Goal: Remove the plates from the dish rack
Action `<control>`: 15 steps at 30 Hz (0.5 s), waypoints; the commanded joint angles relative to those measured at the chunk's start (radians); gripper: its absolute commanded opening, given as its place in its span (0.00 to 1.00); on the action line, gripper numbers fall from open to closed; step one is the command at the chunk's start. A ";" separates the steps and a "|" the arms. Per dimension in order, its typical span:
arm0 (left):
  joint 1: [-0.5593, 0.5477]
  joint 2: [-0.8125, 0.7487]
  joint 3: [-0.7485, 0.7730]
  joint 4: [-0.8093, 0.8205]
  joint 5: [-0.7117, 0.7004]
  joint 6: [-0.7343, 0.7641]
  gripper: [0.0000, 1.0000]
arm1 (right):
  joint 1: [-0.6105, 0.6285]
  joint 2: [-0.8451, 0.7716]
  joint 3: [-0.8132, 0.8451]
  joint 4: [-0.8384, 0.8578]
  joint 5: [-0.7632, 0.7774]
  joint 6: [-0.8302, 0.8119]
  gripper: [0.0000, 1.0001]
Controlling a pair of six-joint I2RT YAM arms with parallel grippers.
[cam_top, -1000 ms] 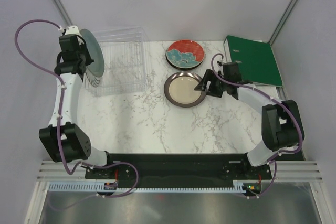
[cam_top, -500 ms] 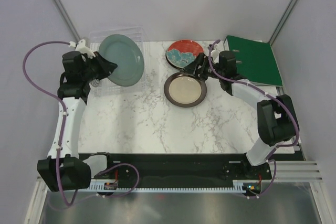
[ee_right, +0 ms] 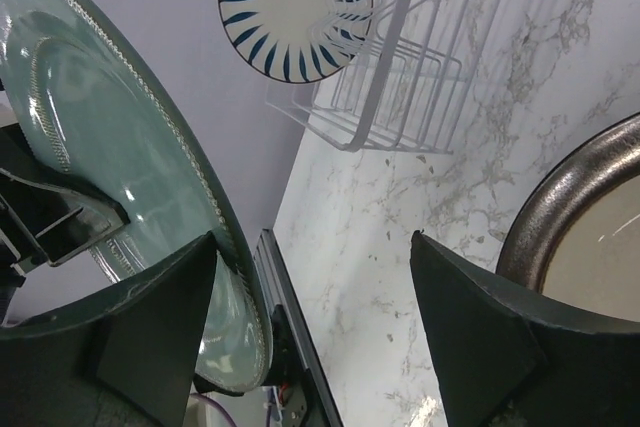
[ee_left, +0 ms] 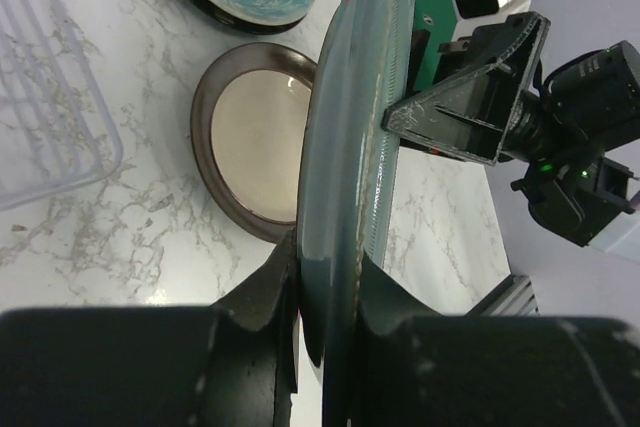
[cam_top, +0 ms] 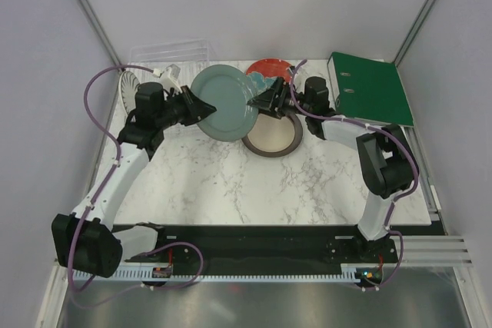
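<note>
Left gripper, clamped on the 9 o'clock rim of the teal plate, holds it aloft mid-table with the right gripper spread apart at its 3 o'clock rim; releasing before that closes would likely drop it onto the cream plate.

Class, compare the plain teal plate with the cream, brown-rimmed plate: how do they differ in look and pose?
The teal plate is one plain colour; the cream plate has a dark brown rim. The teal plate is held tilted in the air by the left fingers; the cream plate lies flat on the table. Both are round and out of the rack.
</note>
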 commanded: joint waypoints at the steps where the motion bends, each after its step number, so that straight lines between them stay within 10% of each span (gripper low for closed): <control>1: -0.035 -0.008 -0.002 0.244 0.075 -0.097 0.02 | 0.016 0.027 0.020 0.109 -0.024 0.033 0.84; 5: -0.041 0.012 -0.026 0.270 0.089 -0.112 0.02 | 0.019 0.057 -0.006 0.249 -0.065 0.140 0.71; 15: -0.064 0.084 -0.040 0.318 0.101 -0.123 0.02 | 0.017 0.120 -0.063 0.572 -0.119 0.352 0.00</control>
